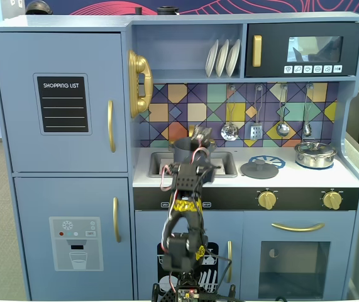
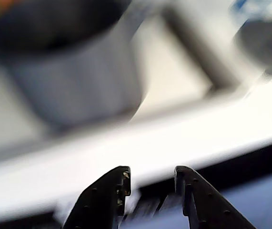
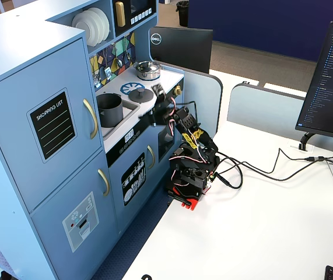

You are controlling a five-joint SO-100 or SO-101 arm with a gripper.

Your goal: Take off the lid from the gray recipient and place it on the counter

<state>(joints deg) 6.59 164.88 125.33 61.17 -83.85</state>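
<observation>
The gray recipient [image 1: 185,150] stands uncovered in the recessed sink; it also shows in the other fixed view [image 3: 109,109] and as a blur at the upper left of the wrist view [image 2: 74,71]. The dark gray lid [image 1: 259,168] lies flat on the white counter [image 1: 292,177] just in front of the blue burner ring, right of the sink. It also shows in the other fixed view [image 3: 138,94] and, blurred, in the wrist view [image 2: 264,43]. My gripper [image 2: 151,174] is open and empty. It hovers over the counter's front edge, in front of the sink [image 1: 195,165].
A shiny silver pot [image 1: 315,154] with its own lid stands at the counter's right end. Utensils [image 1: 254,129] hang on the tiled back wall. The arm's base [image 3: 189,178] sits on a white table, with cables [image 3: 259,169] and monitors to the right.
</observation>
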